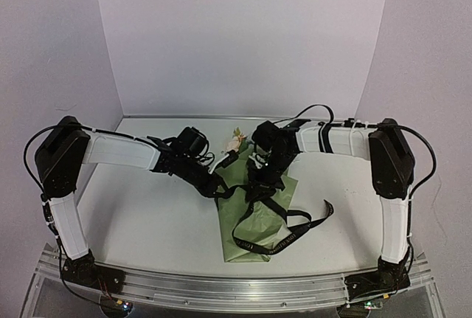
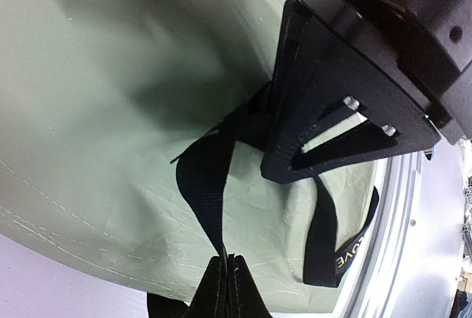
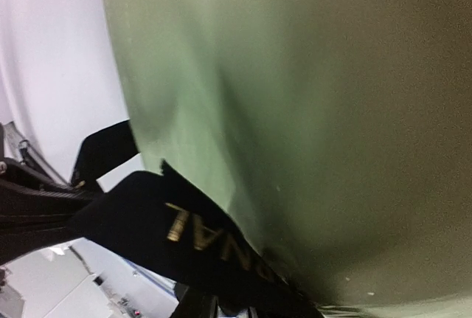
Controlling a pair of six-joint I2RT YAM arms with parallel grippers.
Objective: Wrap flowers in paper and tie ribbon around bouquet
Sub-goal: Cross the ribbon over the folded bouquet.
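The bouquet (image 1: pixel 237 185) lies on the table as a cone of sage green paper (image 1: pixel 251 222), its narrow end toward the near edge. Cream flowers (image 1: pixel 236 143) peek from its far, wide end. A black ribbon (image 1: pixel 276 238) with small lettering crosses the cone and loops off to its right. My left gripper (image 2: pixel 228 260) is shut on one strand of the ribbon (image 2: pixel 206 178) over the paper (image 2: pixel 110 111). My right gripper (image 1: pixel 259 185) presses close to the cone, and the lettered ribbon (image 3: pixel 184 229) lies across its fingertips. Those jaws are opening and no longer pinch it.
White walls close the table at the back and sides. An aluminium rail (image 1: pixel 221 288) runs along the near edge, also showing in the left wrist view (image 2: pixel 402 215). The two grippers stand only a few centimetres apart over the cone, the right gripper (image 2: pixel 354 89) filling the left wrist view's upper right.
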